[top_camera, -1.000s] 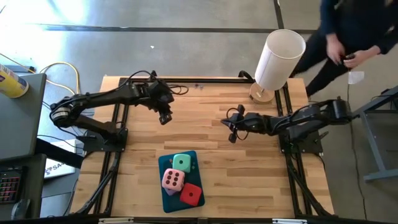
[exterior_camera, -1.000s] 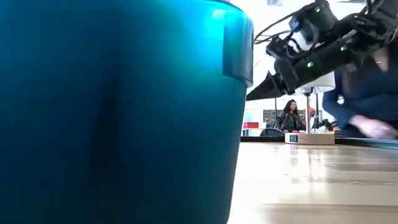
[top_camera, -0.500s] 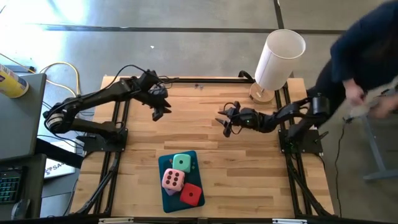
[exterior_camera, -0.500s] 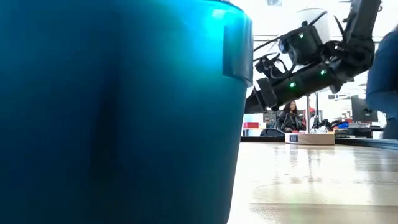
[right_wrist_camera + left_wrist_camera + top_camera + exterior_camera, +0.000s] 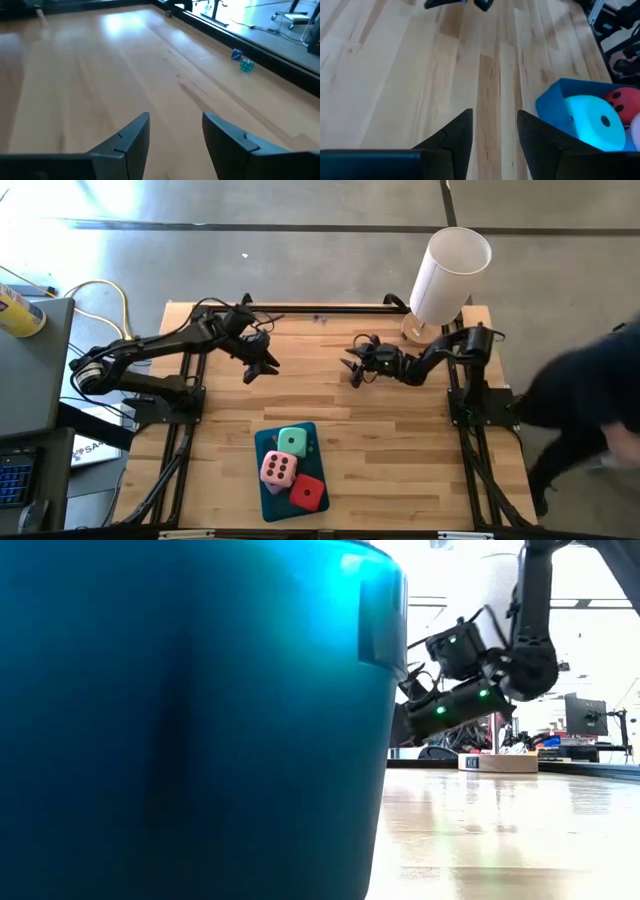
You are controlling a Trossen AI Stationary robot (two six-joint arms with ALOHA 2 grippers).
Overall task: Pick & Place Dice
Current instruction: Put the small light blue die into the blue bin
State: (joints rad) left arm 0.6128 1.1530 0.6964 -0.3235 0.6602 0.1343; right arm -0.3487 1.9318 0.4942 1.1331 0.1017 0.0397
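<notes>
Four dice sit in the teal tray (image 5: 268, 482): green die (image 5: 292, 442), pink die (image 5: 278, 470), red die (image 5: 308, 493), purple die. Both tools, left tool (image 5: 262, 368) and right tool (image 5: 352, 367), hang open beyond the tray, empty. The right wrist view shows two tiny blue dice (image 5: 242, 60) near the counter (image 5: 330, 400) edge.

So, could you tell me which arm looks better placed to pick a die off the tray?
Probably the left. Its open gripper hangs nearer the tray, and its wrist view already shows the green die. The right gripper, also open, faces bare table.
</notes>
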